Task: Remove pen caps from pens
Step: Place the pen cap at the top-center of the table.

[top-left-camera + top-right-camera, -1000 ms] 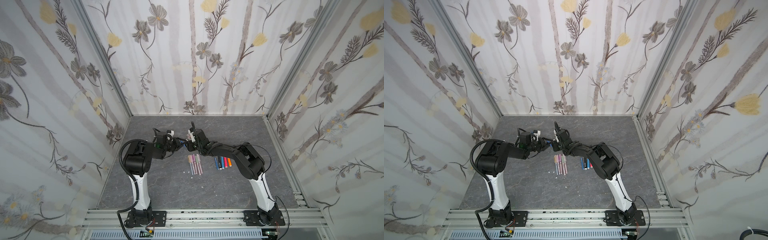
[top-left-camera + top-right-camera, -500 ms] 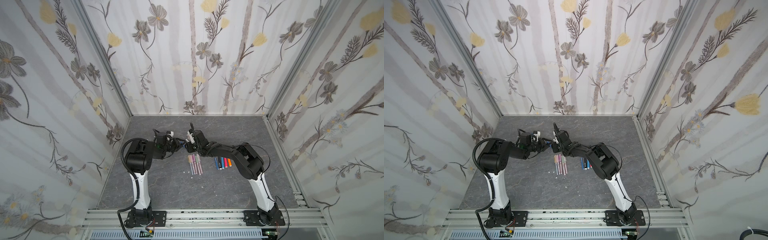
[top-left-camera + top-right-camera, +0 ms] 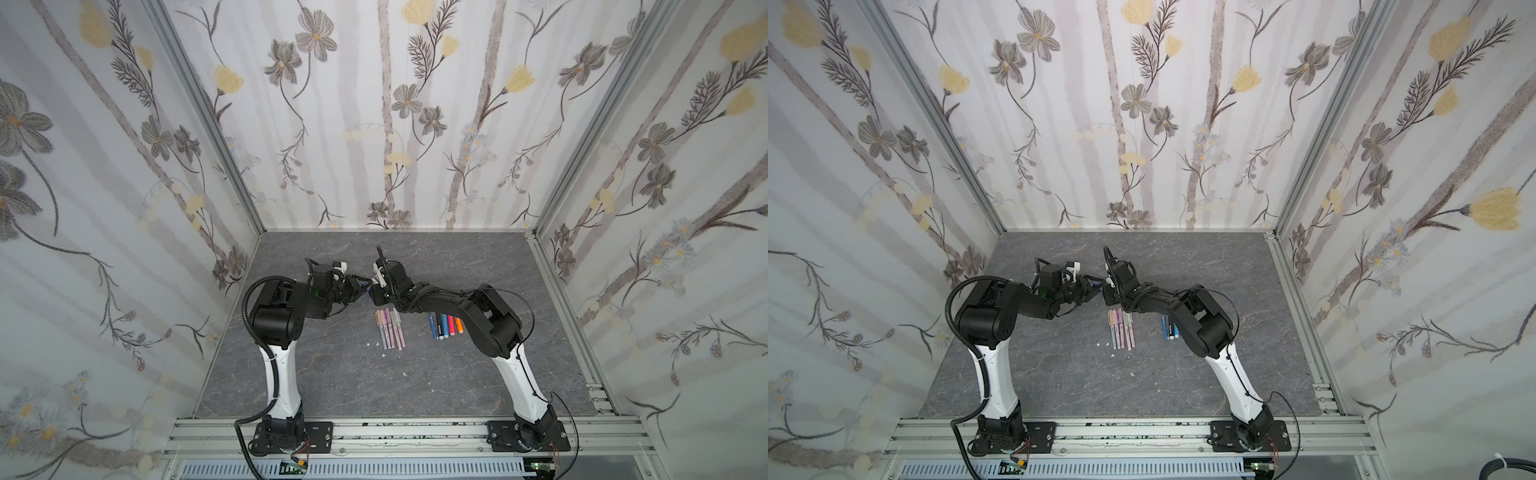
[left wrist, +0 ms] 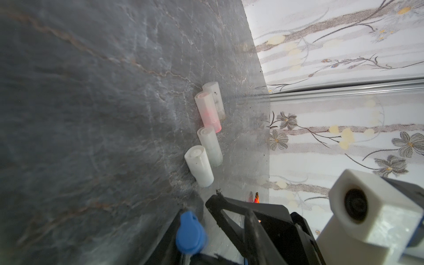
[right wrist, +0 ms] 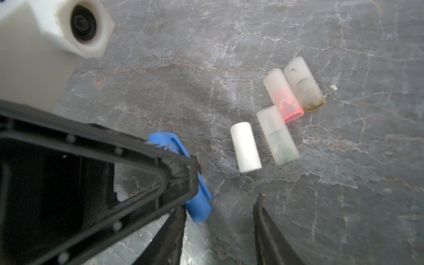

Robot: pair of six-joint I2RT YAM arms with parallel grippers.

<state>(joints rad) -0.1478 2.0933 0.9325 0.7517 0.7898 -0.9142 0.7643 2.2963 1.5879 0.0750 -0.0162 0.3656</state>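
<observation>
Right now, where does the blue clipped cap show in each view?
In a top view: blue clipped cap, a speck between left gripper and right gripper.
In a top view: same speck.
Left wrist: end-on, nearer than the loose caps.
Right wrist: beside the loose caps, partly behind a black finger.
Landmark: the grippers' meeting point.

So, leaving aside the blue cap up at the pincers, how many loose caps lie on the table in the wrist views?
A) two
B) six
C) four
C: four lie clustered on the table: a white cap, a greenish cap, a red-tinted cap and a brownish cap; the blue cap sits in the left pincer.
</observation>
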